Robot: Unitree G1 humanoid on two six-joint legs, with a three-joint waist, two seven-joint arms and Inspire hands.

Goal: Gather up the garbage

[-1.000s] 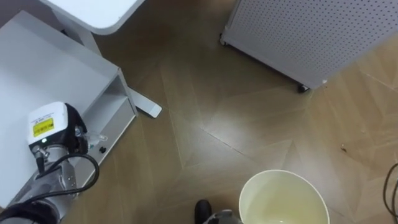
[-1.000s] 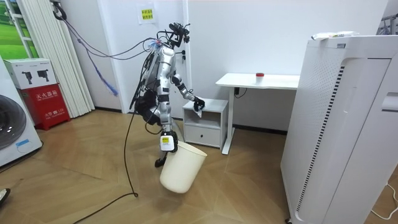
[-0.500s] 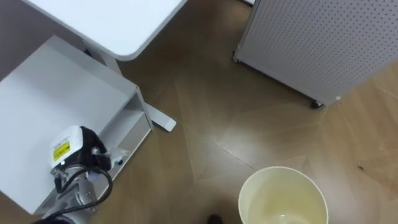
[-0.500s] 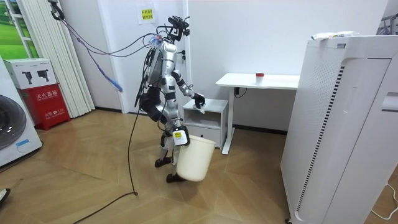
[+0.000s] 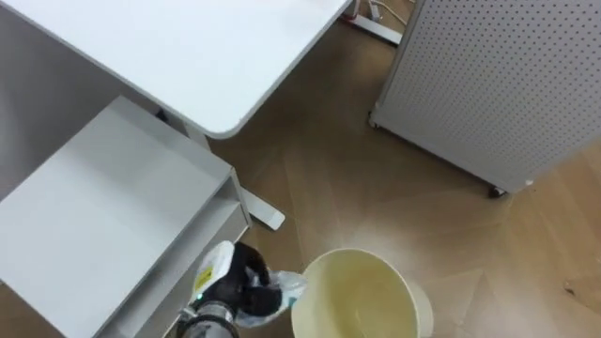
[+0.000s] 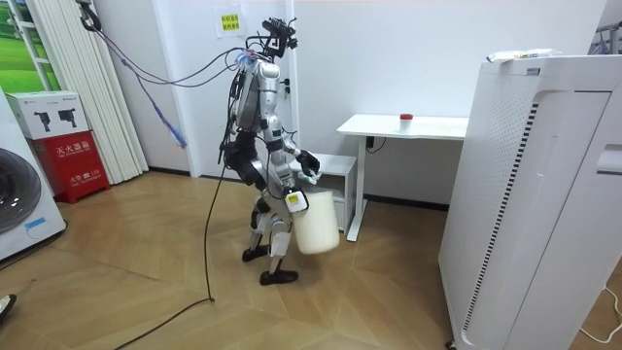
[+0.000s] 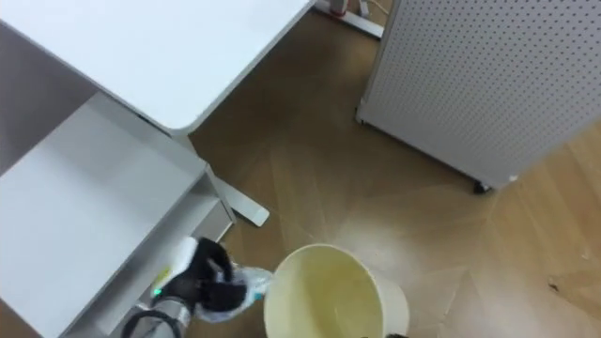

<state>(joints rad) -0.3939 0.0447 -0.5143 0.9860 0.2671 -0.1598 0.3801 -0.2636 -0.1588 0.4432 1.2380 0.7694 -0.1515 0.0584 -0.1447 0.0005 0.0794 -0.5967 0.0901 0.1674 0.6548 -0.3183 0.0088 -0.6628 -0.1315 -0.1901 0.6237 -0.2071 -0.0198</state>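
My left hand is low in the left eye view, its dark fingers curled round a crumpled pale wrapper. The wrapper sits right at the left rim of a cream waste bin, whose open mouth faces up at me. In the room view the bin hangs off the floor at my right hand, which grips its rim at hip height. My left hand is just above the bin there. I stand on the wooden floor next to the white cabinet.
A white desk and a low white cabinet stand to my left. A white perforated appliance on castors is ahead on the right. Bare wooden floor lies between them.
I have stepped closer to the cabinet and desk, so the view has shifted. The bin has risen a little. My left hand with the wrapper has come over to the bin's rim.
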